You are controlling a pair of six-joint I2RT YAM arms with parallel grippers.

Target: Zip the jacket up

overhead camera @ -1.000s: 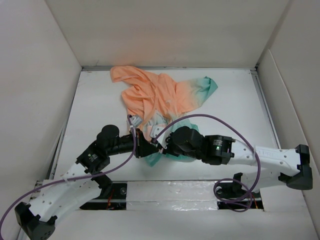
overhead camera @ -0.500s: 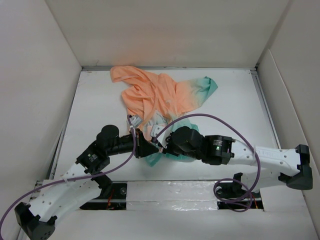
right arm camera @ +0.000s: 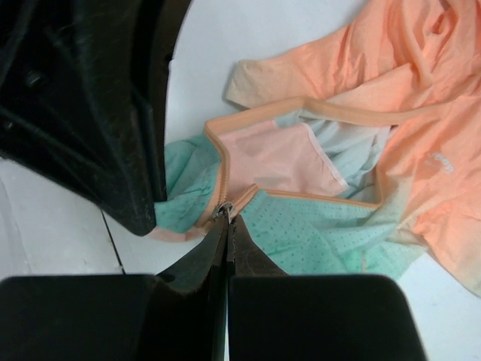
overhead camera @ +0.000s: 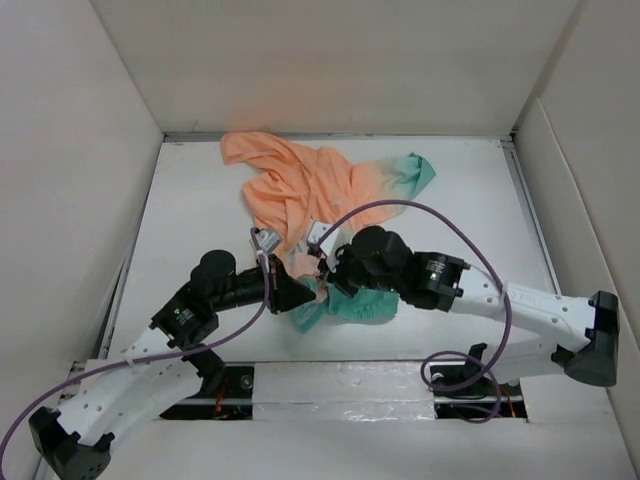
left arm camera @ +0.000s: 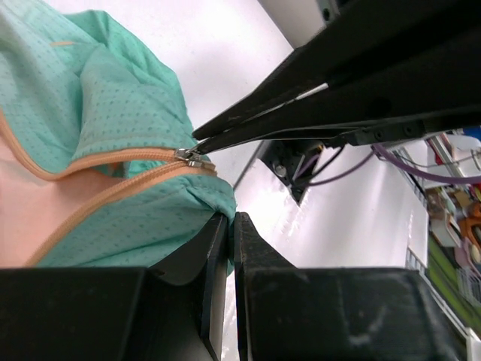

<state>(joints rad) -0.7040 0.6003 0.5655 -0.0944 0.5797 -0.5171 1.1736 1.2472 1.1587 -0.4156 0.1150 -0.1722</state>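
my left gripper (left arm camera: 230, 219) clenched on jacket (overhead camera: 315, 185) hem | right gripper (right arm camera: 226, 223) pinching zipper pull (left arm camera: 188, 156) | top view: I can't make out either grip

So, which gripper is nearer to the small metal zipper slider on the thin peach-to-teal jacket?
Right: right gripper pinches the zipper slider; left gripper clamps the teal hem beside it.

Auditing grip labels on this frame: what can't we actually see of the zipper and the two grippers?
1. Right wrist view: the zipper pull is mostly covered by the right gripper tips. Whether the two halves of the zipper are seated is too small to tell.
2. Left wrist view: how much jacket hem the left gripper pinches is hidden between its fingers.
3. Top view: both grips are too small and covered from above; the upper zipper is lost in folds.
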